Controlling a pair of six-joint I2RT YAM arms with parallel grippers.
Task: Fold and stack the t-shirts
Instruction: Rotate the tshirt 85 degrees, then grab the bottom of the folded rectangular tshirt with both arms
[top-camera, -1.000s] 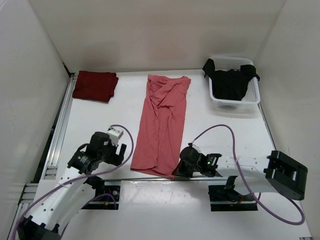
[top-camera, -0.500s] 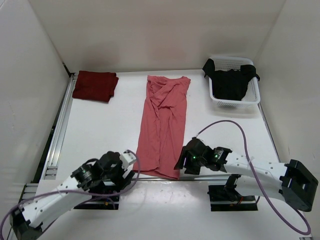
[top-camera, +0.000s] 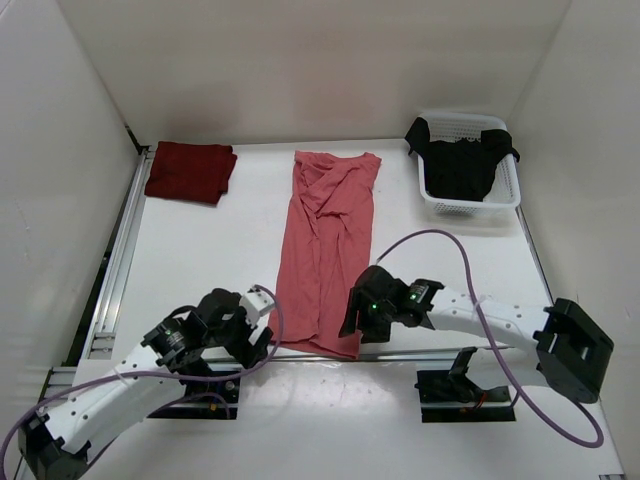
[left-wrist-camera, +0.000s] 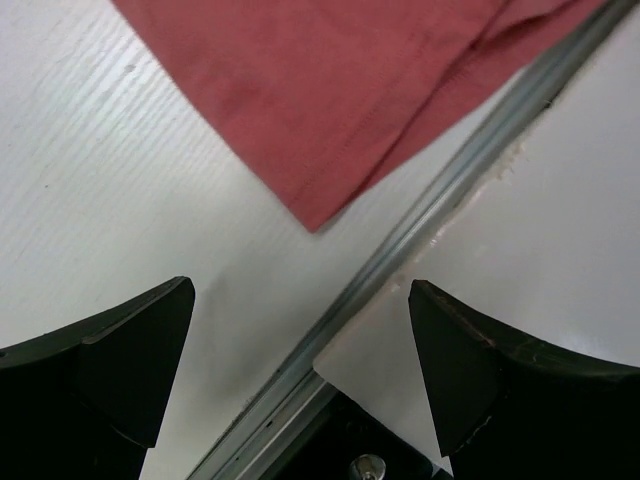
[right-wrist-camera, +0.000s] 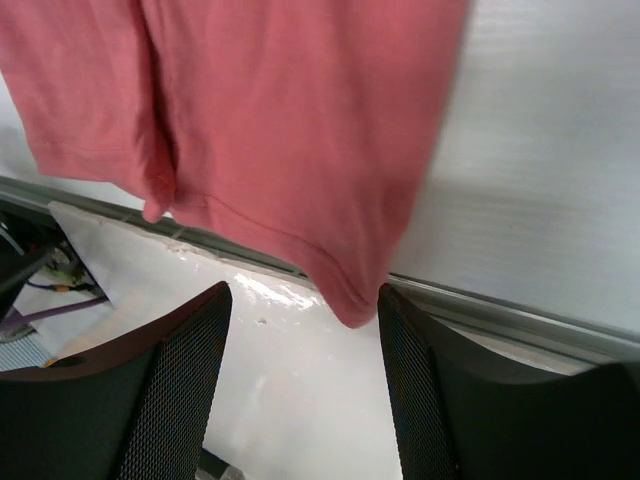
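Note:
The salmon pink t-shirt (top-camera: 325, 240) lies as a long strip down the middle of the table, its near hem at the front rail. The hem's right corner (right-wrist-camera: 350, 295) droops over the rail between the fingers of my right gripper (right-wrist-camera: 300, 310), which is open and holds nothing. My left gripper (left-wrist-camera: 300, 320) is wide open just short of the hem's left corner (left-wrist-camera: 315, 205), not touching it. In the top view the left gripper (top-camera: 260, 345) and right gripper (top-camera: 352, 325) flank the hem. The maroon t-shirt (top-camera: 190, 170) lies folded at the back left. The black t-shirt (top-camera: 460, 165) is in the basket.
A white perforated basket (top-camera: 505, 195) stands at the back right. A metal rail (left-wrist-camera: 450, 190) runs along the table's front edge, and another rail (top-camera: 115, 265) runs down the left side. White walls enclose the table.
My right gripper has opened and let go of the pink hem, then moved slightly away from the edge. My left arm swung in from the left to the hem's left corner.

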